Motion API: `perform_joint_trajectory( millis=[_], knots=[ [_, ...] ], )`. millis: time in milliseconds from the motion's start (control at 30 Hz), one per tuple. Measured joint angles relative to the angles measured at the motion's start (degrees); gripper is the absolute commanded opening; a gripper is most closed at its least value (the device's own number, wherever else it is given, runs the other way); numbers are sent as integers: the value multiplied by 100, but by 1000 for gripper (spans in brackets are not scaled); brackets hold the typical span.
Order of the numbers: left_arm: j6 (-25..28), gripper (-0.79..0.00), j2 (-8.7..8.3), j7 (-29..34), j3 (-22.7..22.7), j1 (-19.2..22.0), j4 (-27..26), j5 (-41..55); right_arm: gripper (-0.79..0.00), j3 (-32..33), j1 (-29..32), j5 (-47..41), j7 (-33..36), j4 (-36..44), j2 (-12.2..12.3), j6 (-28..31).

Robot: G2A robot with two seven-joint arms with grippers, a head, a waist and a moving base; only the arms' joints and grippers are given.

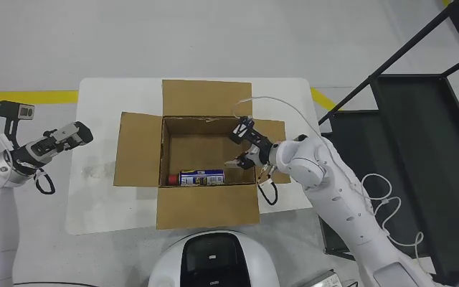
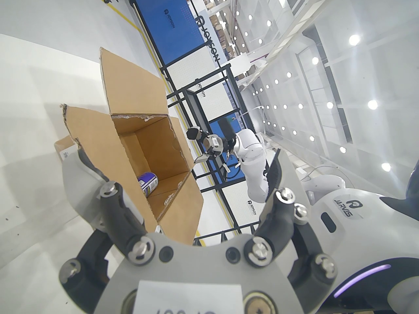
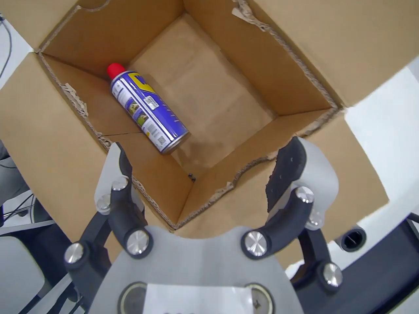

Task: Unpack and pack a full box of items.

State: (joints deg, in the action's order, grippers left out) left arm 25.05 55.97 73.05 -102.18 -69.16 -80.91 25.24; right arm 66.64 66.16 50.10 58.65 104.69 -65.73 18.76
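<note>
White table (image 1: 97,208), dark rack (image 1: 409,136) beside

The brown corrugated cardboard box (image 3: 268,34) looked matt, its edges torn rough. The blue metal spray can (image 3: 149,109) shone glossy.

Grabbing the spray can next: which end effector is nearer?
Right. Right end effector hovers over the cardboard box, near the spray can; left end effector sits outside, past its flap.

Top cam up high, looking straight down on the table (image 1: 93,208), box (image 1: 208,208) dead centre. Left wrist cam far out at 9 o'clock, peeking sideways into it. Right wrist cam close over the 3 o'clock rim, staring down inside. Sharing the can (image 1: 203,178) across all three.
</note>
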Motion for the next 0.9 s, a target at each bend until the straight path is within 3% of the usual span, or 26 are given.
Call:
perform_joint_trajectory(
  millis=[467, 600, 900],
  knots=[
    [0, 0, 0, 0, 0, 0, 0, 0, 0, -206, -143, -2, 73, -39, -19, 200],
    [0, 0, 0, 0, 0, 0, 0, 0, 0, -836, -766, -7, 143, -453, -144, 438],
    [0, 0, 0, 0, 0, 0, 0, 0, 0, -2517, -2451, -485, 262, -2285, -704, 759]
  ],
)
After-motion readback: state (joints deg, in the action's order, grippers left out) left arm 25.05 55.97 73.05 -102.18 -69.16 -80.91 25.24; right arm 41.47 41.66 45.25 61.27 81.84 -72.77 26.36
